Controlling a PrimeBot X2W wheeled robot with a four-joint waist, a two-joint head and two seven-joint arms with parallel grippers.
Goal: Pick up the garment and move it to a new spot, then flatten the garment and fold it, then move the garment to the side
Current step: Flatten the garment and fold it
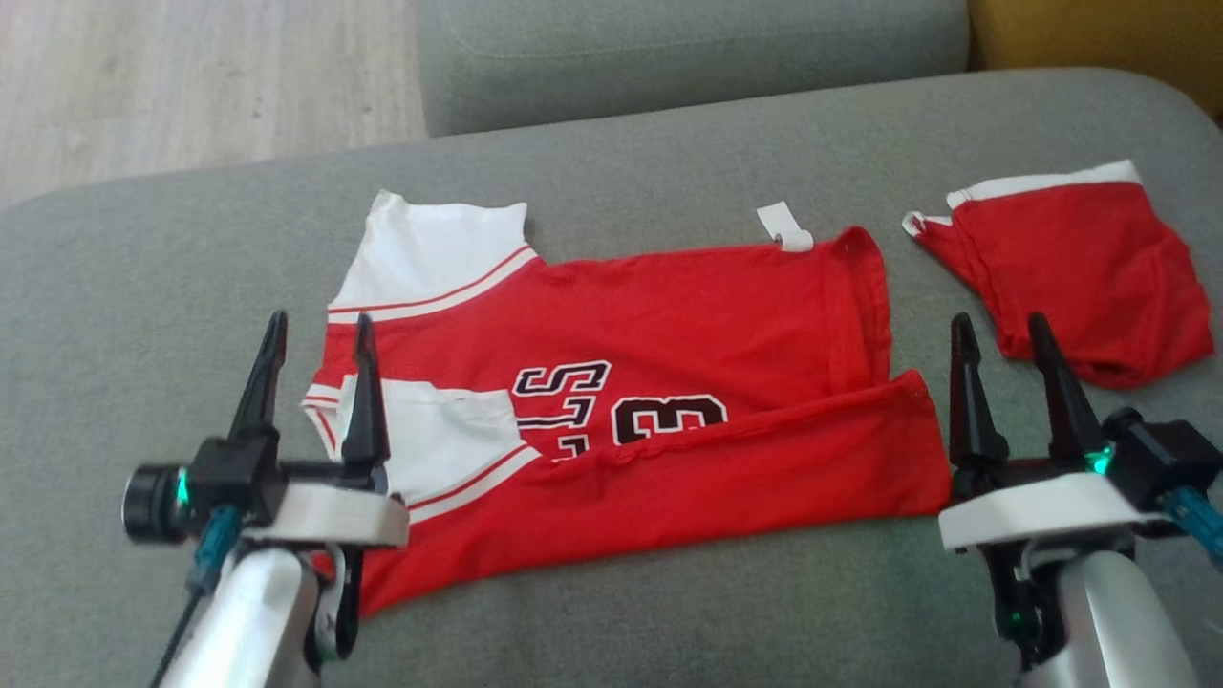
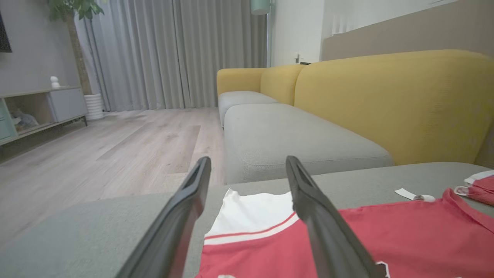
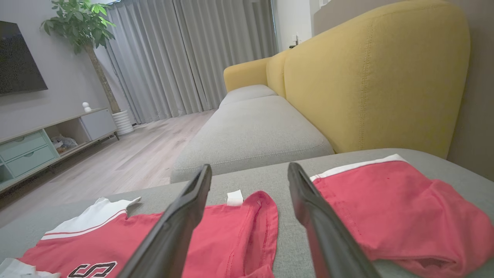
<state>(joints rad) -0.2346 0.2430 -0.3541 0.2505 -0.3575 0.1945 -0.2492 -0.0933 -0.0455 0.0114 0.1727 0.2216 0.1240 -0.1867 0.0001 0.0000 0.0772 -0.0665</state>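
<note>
Nearest you, the left gripper (image 1: 320,320) and right gripper (image 1: 998,320) are both released, fingers spread and empty, one at each end of the garment (image 1: 669,315). It lies on the grey cushion (image 1: 143,287), its near edge folded over the number and its white tag (image 1: 785,227) at the far edge. Beyond the right gripper sits another red cloth (image 1: 1089,277).

Between the left tool (image 1: 320,320) and the right tool (image 1: 997,323), the jersey (image 1: 688,306) is soft matt cloth (white panels too). The grey cushion (image 1: 143,306) beneath is coarse woven fabric. Tool fingers (image 1: 364,401): dark, smooth plastic. Beyond them, matt wood floor (image 1: 191,76).
</note>
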